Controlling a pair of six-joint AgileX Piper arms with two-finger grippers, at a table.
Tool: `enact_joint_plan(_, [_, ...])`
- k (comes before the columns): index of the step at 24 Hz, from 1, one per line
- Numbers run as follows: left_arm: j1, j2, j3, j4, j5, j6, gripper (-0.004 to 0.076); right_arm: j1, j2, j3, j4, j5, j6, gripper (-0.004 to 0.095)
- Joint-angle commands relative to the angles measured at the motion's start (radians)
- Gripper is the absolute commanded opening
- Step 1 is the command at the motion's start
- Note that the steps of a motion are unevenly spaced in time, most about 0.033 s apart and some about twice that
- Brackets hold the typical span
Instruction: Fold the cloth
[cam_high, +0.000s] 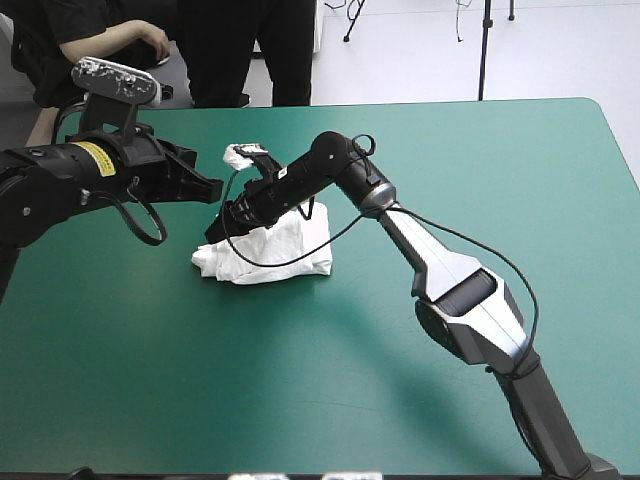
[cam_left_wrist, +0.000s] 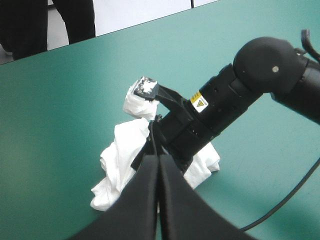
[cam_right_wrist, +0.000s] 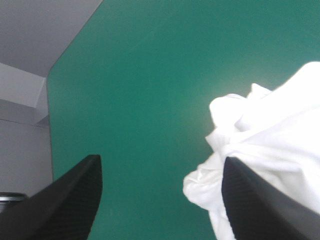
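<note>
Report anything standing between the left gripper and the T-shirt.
The right gripper, open, hangs over the T-shirt heap directly ahead of the shut left gripper, partly blocking its approach. Nothing else visible lies between them.

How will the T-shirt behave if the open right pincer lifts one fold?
Probably floppy: the T-shirt lies in a crumpled heap of soft folds, so it should sag and unfurl, not hold shape. Pushed, it would probably bunch and slide on the teal-green cover, not roll.
</note>
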Motion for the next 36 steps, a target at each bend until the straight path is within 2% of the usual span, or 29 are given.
enact_joint_plan(1, [-0.004,-0.031,-0.019,-0.012,0.035,-0.009,-0.0009,-0.027,-0.135,-0.042,-0.083,0.013,0.065,0.0648])
enact_joint_plan(4, [-0.004,-0.045,-0.019,-0.016,0.035,-0.009,-0.0009,-0.064,-0.198,-0.042,-0.227,0.015,0.117,0.0648])
enact_joint_plan(8, [-0.004,-0.056,-0.019,-0.016,0.035,-0.009,-0.0009,-0.132,-0.300,-0.021,-0.345,0.015,0.165,0.0648])
enact_joint_plan(11, [-0.004,-0.062,-0.019,-0.016,0.035,-0.009,-0.0009,-0.195,-0.405,0.068,-0.451,0.015,0.196,0.0648])
enact_joint_plan(15, [-0.004,-0.062,-0.019,-0.016,0.035,0.014,-0.0009,-0.339,-0.641,0.426,-0.469,0.015,0.189,0.0649])
enact_joint_plan(19, [-0.004,-0.062,-0.019,-0.014,0.035,0.014,-0.0009,-0.380,-0.707,0.669,-0.452,0.013,0.124,0.0648])
enact_joint_plan(22, [-0.004,-0.062,-0.019,-0.004,0.029,0.014,-0.0009,-0.374,-0.632,0.746,-0.326,-0.036,0.009,0.0648])
enact_joint_plan(25, [-0.004,-0.062,-0.019,0.005,0.029,0.014,-0.0009,-0.365,-0.542,0.746,-0.263,-0.094,-0.049,0.0648])
enact_joint_plan(28, [-0.004,-0.062,-0.019,0.005,0.024,0.014,-0.0009,-0.365,-0.451,0.746,-0.132,-0.116,-0.140,0.0648])
enact_joint_plan(30, [-0.004,-0.062,-0.019,0.005,0.024,0.014,-0.0009,-0.362,-0.422,0.746,-0.085,-0.129,-0.165,0.0648])
enact_joint_plan(36, [-0.004,-0.062,-0.019,-0.007,0.024,0.011,-0.0009,-0.304,-0.379,0.744,-0.062,-0.202,-0.218,0.0648])
